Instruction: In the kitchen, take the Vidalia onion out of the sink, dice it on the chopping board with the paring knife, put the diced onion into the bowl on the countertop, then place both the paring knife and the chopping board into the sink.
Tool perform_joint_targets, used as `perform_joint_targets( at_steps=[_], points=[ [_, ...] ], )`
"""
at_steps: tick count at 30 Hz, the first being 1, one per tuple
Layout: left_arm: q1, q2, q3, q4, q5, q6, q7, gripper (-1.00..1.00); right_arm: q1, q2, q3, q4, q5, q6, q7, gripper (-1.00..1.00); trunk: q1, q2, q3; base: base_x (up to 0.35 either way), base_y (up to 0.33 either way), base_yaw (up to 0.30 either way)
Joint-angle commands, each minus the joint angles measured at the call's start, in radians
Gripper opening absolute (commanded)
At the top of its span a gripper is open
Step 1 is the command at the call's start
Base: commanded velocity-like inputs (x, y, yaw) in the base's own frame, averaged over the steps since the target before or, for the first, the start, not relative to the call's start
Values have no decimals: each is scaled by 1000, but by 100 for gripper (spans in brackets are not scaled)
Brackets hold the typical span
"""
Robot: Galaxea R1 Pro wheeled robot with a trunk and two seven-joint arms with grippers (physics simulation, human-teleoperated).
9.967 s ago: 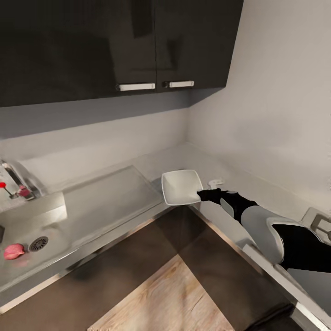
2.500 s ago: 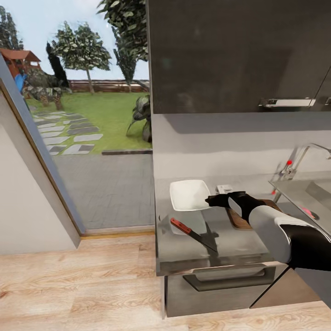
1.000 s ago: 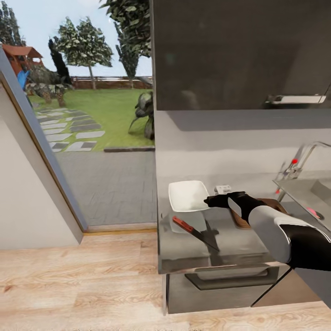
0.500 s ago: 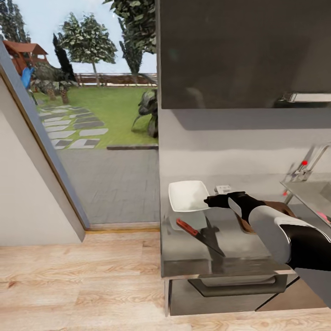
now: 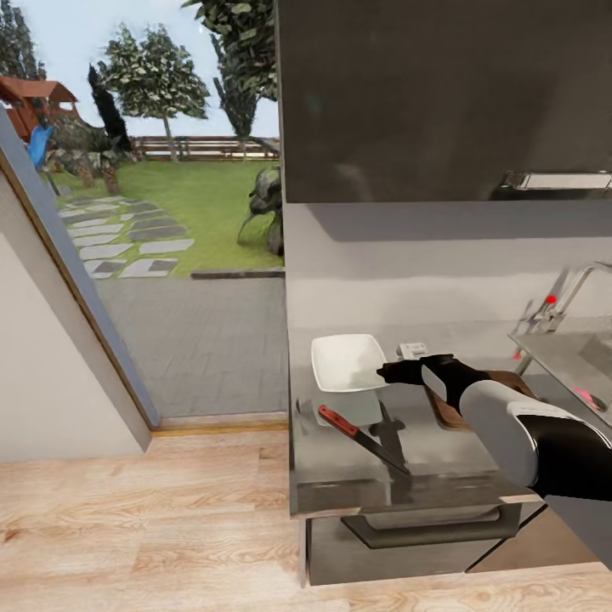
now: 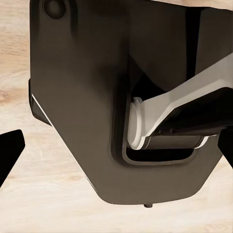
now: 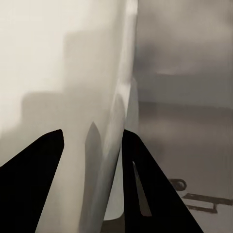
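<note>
While still moving at the bench (image 5: 340, 459) end, right claw (image 5: 389, 371) clamped on the white bowl's (image 5: 344, 361) rim, one finger (image 7: 34, 179) inside, the other outside. Bowl at the bench's back, knife (image 5: 361, 435) with red handle lying just in front of it. Chopping board (image 5: 446, 406) mostly hidden behind the right arm. Sink (image 5: 578, 361) with tap further right, pinkish onion (image 5: 585, 394) inside. Left claw state: cannot tell.

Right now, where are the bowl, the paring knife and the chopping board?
bowl (image 5: 344, 359): head view, on its white inner floor.
paring knife (image 5: 338, 421): head view, on its red handle.
chopping board (image 5: 445, 410): head view, on the brown strip beside the right arm.
</note>
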Motion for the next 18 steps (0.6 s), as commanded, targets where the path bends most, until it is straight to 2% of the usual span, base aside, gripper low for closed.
perform_joint_targets(
  at_steps=[1,7,14,18],
  points=[
    [0,-1,3,-1,8,1,-8,100,0,0,-10,-2,9,5,4,-100,1,-2,-2,0,0,-4],
    [0,0,3,-1,8,1,-8,100,0,-1,-11,-2,9,5,5,-100,1,-2,-2,0,0,-19],
    [0,0,3,-1,8,1,-8,100,0,-1,-11,-2,9,5,5,-100,1,-2,1,0,0,-200],
    [0,2,3,-1,8,1,-8,100,0,1,-10,-2,8,5,6,-100,1,-2,2,0,0,-81]
  ],
)
